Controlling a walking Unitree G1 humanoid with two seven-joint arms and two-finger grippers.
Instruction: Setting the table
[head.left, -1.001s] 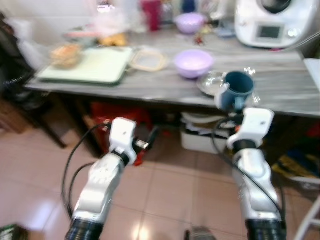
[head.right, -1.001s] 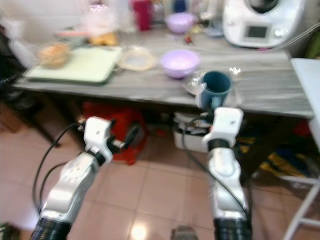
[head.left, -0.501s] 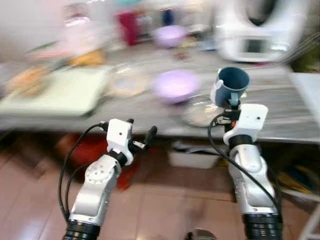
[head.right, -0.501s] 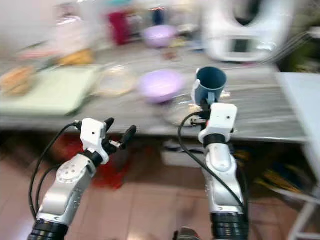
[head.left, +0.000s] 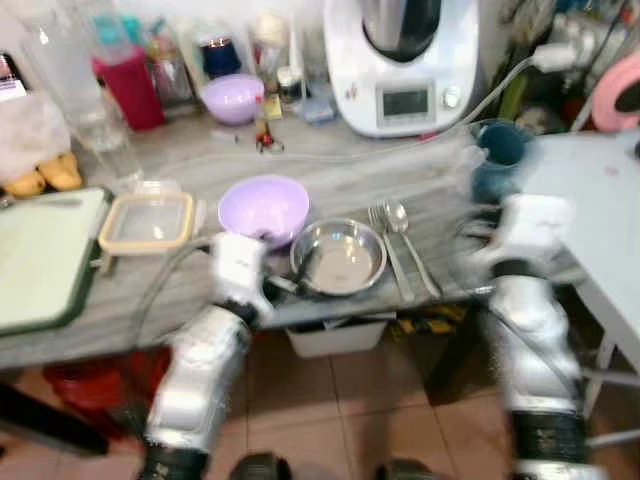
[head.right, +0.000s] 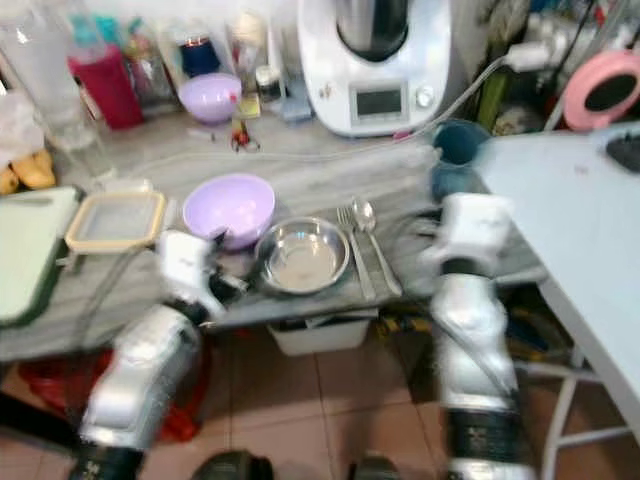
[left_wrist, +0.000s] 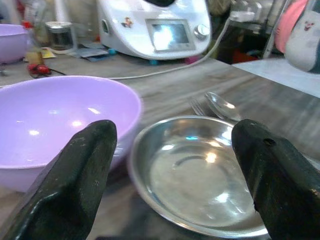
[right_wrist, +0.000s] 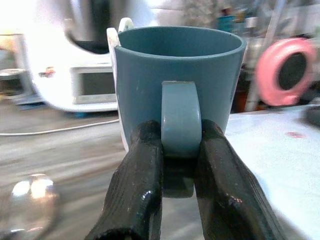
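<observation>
A blue mug (right_wrist: 179, 75) is held upright by its handle, with my right gripper (right_wrist: 179, 150) shut on it. In the eye views the mug (head.left: 497, 160) hangs blurred above the right end of the grey wooden table (head.left: 440, 170). My left gripper (left_wrist: 175, 155) is open at the table's front edge, one finger (left_wrist: 80, 175) before a purple bowl (head.left: 263, 208), the other toward a steel bowl (head.left: 338, 258). A fork (head.left: 385, 248) and a spoon (head.left: 412, 245) lie just right of the steel bowl.
A white kitchen machine (head.left: 400, 60) stands at the back with its cable across the table. A lidded container (head.left: 150, 220) and green board (head.left: 40, 255) lie to the left. Bottles and a second purple bowl (head.left: 232, 97) line the back. A white table (head.left: 590, 200) adjoins on the right.
The camera has swung right and come closer to the table. The right gripper still holds the mug, which is now over the table's right end. The left gripper now reaches the table edge by the bowls.
</observation>
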